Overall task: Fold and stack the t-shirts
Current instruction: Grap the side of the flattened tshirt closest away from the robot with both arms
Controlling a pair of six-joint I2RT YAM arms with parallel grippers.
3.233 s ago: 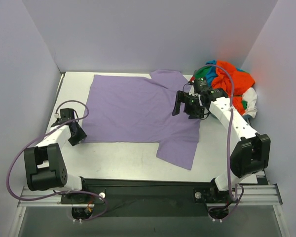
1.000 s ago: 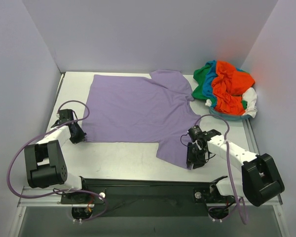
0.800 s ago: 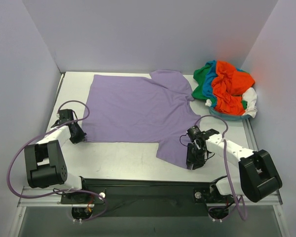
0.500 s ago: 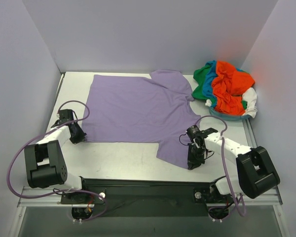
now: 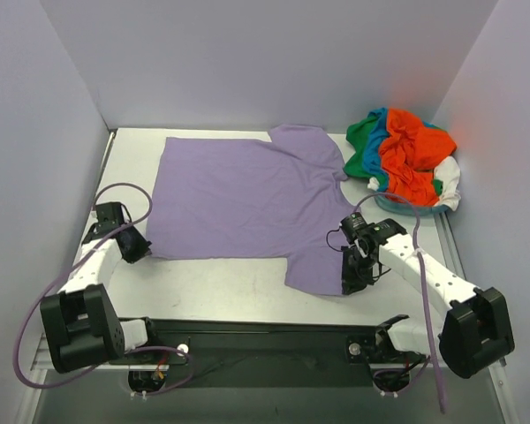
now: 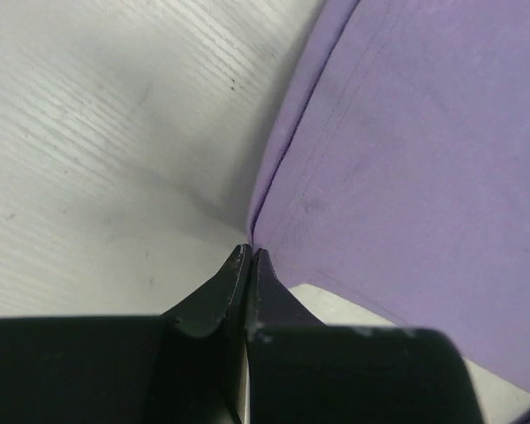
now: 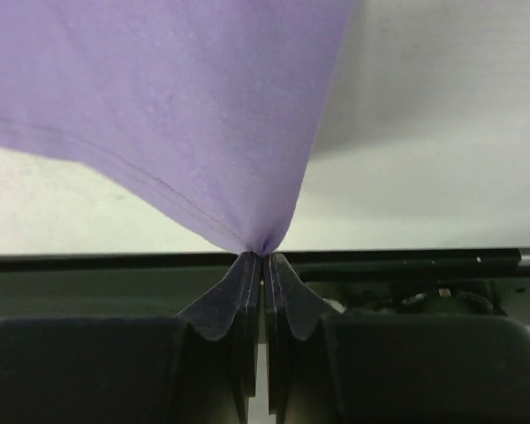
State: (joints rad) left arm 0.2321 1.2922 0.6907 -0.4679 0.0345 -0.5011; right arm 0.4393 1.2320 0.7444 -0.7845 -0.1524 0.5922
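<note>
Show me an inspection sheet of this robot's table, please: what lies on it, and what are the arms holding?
Surface: white table.
Job's things: purple shirt spread flat; pile of shirts, orange, green, blue and white, crumpled at the far right corner.
Clutter: nothing seen.
Grippers: left gripper shut on the purple shirt's near left corner; right gripper shut on its near sleeve corner, cloth drawn into a peak.
Cables: purple cables loop along both arms.
Surroundings: plain walls on three sides.
</note>
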